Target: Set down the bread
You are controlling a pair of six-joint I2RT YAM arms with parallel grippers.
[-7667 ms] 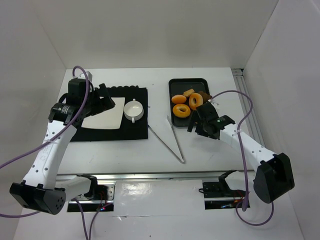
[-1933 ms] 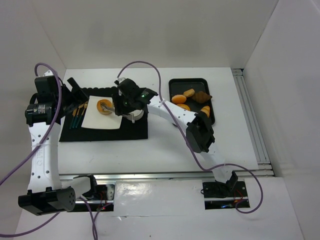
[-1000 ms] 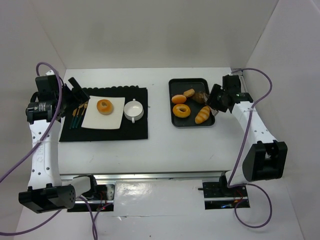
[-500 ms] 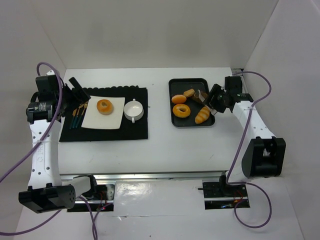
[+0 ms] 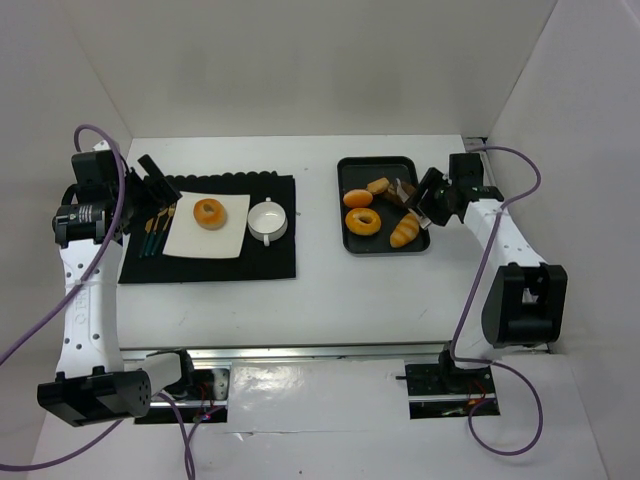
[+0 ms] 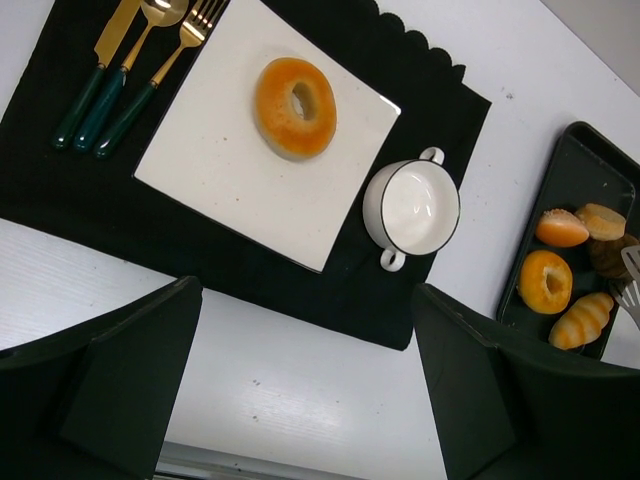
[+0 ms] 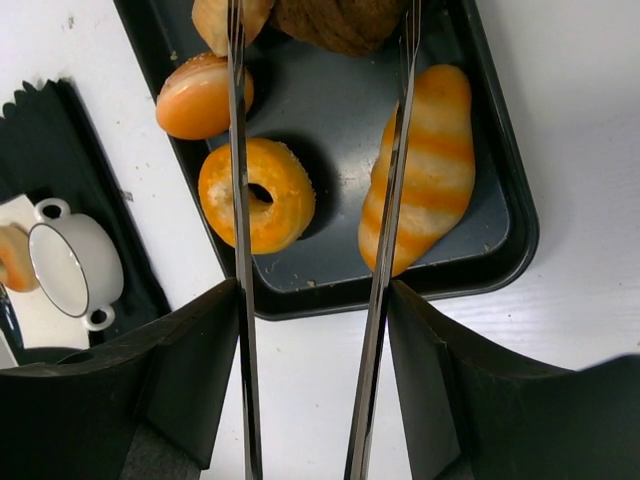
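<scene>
Right wrist view: my right hand (image 7: 313,290) is clamped on tongs (image 7: 240,250), their arms apart above the tray (image 7: 520,230) where the roll (image 7: 425,170) lies. Left hand (image 6: 307,330) is wide apart, empty. Roll looks light and soft, so I'd squeeze its middle gently.

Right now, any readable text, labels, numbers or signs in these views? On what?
No legible text in any view.
Pale label on the left arm's black joint: too small to read.
Tray, plate, bowl, tongs: no markings seen.
</scene>
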